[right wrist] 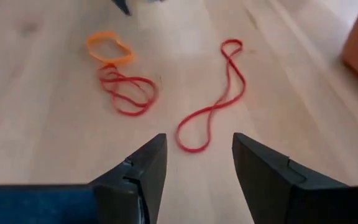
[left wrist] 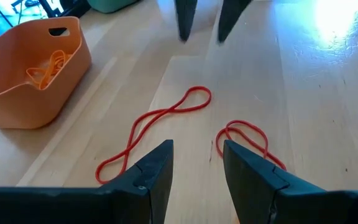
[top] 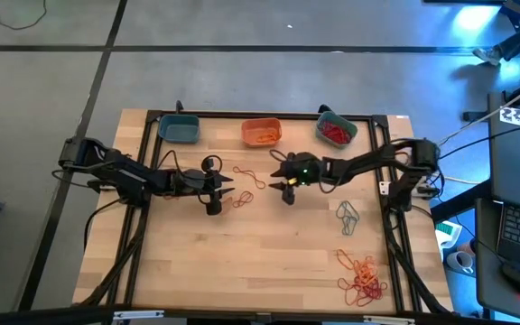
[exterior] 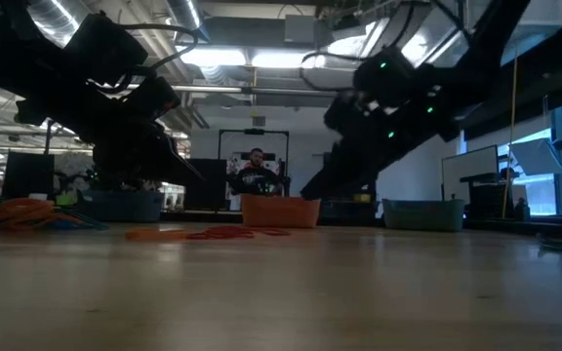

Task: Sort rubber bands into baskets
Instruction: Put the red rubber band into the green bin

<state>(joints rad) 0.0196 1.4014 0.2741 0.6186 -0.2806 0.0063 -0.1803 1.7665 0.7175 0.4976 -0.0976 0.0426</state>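
Grippers face off over loose red bands

Table (top: 260, 271) first: three baskets line its far edge, the orange basket (top: 261, 132) beyond both fingertips. Left gripper (left wrist: 194, 165) and right gripper (right wrist: 197, 162) hover, fingers apart and empty. A twisted red band (right wrist: 213, 102) lies just ahead of both, apparently lined up for picking. No legible writing.

From the low camera you see both arms only as dark shapes, and the bands on the table (exterior: 281, 283) show as a heap and a flat orange-red streak (exterior: 232, 233). In the left wrist view the orange basket (left wrist: 23, 81) runs off the edge. From above, the pile of bands (top: 364, 280) is too tangled to count.
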